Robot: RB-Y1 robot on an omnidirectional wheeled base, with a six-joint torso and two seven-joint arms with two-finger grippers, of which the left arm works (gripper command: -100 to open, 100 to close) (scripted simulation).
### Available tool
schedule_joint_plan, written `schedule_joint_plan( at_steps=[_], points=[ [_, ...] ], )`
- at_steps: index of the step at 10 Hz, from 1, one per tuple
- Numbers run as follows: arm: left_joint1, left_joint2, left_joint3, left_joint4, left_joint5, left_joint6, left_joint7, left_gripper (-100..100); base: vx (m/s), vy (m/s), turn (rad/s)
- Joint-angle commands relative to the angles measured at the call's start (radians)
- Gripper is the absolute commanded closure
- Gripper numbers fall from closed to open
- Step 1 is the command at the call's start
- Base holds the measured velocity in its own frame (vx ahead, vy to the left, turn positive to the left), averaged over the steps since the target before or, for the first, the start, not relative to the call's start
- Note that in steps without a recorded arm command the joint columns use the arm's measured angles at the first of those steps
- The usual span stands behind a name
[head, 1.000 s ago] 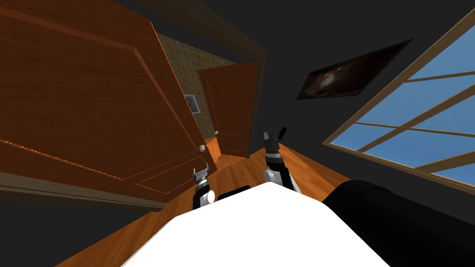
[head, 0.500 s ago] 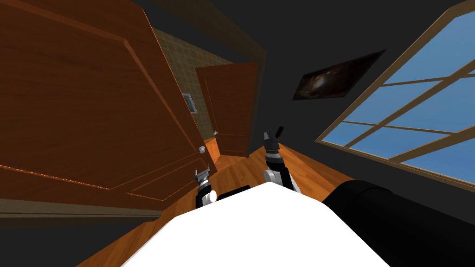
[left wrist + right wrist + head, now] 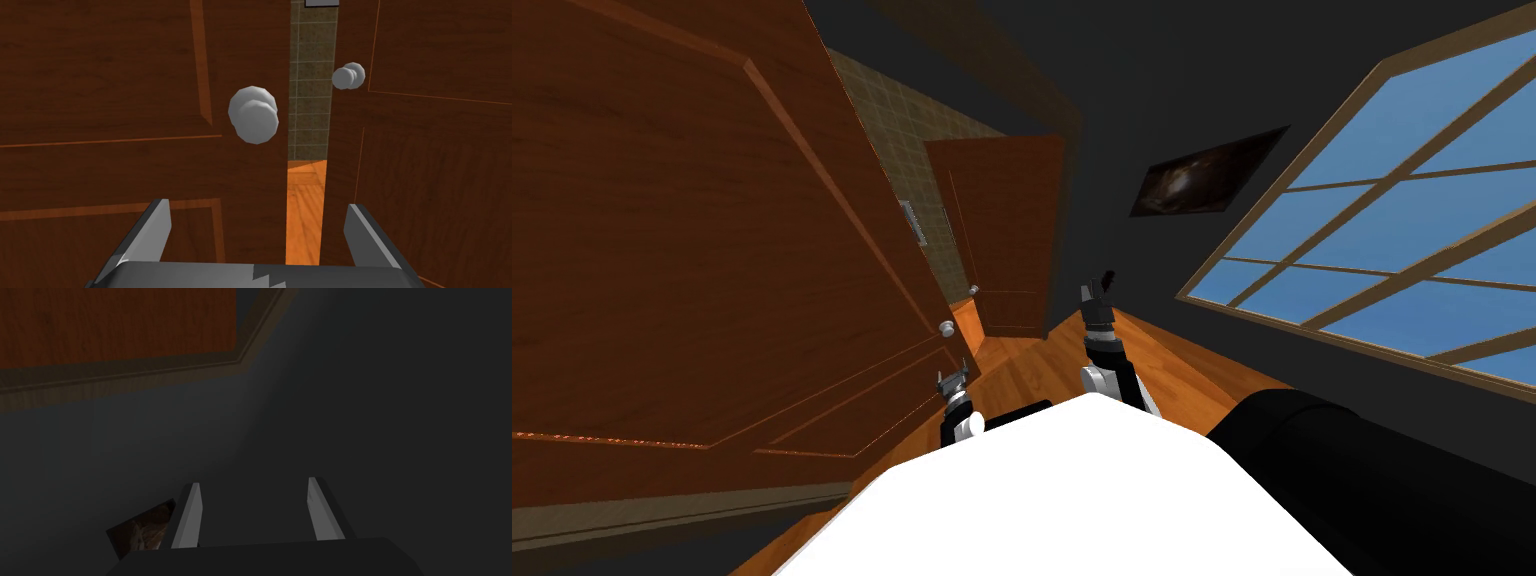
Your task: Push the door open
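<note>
A tall brown panelled door [image 3: 712, 250] stands ajar close on my left, with a round grey knob [image 3: 946, 327] near its free edge. My left gripper [image 3: 953, 380] sits just below that knob, open and holding nothing. In the left wrist view the door [image 3: 100, 100] and knob [image 3: 253, 115] lie right ahead of the left gripper [image 3: 257, 206], apart from the fingers. A narrow gap [image 3: 305, 200] shows between this door and a second brown door [image 3: 430, 150] with its own knob [image 3: 347, 76]. My right gripper [image 3: 1097, 290] is raised in front of me, and in its wrist view the right gripper [image 3: 253, 483] is open.
Beyond the gap are a tiled wall [image 3: 912, 150] and orange wooden floor [image 3: 1042, 365]. The second door [image 3: 1007, 240] stands open farther ahead. A large window [image 3: 1392, 220] and a dark wall picture [image 3: 1202, 175] are on the right. A bulky black shape [image 3: 1362, 480] lies at lower right.
My view has swung, so the window and wall picture have slid left and the near door looms larger. The left gripper sits slightly lower and nearer the door's edge. The right arm holds still.
</note>
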Motion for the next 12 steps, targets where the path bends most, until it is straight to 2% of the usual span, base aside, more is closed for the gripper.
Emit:
schedule_joint_plan(
  at_steps=[1,2,3,4,8,10,12],
  points=[
    [-0.008,-0.015,-0.005,0.031,0.017,-0.011,0.024,-100,0.058,0.174,-0.15],
    [-0.012,-0.023,-0.008,0.047,0.025,-0.016,0.035,-100,0.077,0.168,-0.123],
    [-0.008,-0.019,-0.007,0.034,0.019,-0.012,0.025,-100,0.037,0.076,-0.029],
    [-0.011,0.009,-0.004,0.039,0.022,-0.013,0.031,-100,0.116,0.053,-0.018],
    [-0.016,0.043,0.003,0.047,0.027,-0.012,0.04,-100,0.188,0.077,-0.021],
    [-0.019,0.047,0.008,0.051,0.03,-0.012,0.045,-100,0.187,0.066,-0.022],
    [-0.022,0.041,0.012,0.055,0.032,-0.011,0.05,-100,0.194,0.085,-0.022]
  ],
)
